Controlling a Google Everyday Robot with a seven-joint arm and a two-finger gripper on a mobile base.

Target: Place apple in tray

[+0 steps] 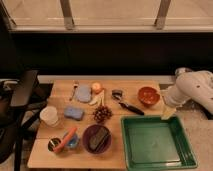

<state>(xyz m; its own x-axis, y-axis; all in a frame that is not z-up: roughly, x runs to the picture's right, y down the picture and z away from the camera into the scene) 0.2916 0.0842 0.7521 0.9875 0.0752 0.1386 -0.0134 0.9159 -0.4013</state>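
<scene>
Green tray (150, 142) fills the table's (137, 90) front right; the apple (96, 87) lies well beyond its far-left corner; the claw (168, 113) hangs at its far-right corner, and its opening cannot be told.

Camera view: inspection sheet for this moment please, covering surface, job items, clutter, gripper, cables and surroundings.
Surface: wooden table, with most items on its left and middle.
Job's things: apple sits near the table's far edge, untouched; green tray at the near right corner, with nothing in it.
Clutter: red-orange bowl, purple bowl with a dark item inside, carrot, white cup, blue sponge, black-handled tool.
Gripper: gripper hangs at the tray's far right corner, well away from the apple.
Cables: nothing seen.
Surroundings: black chair at the left; window behind.
</scene>
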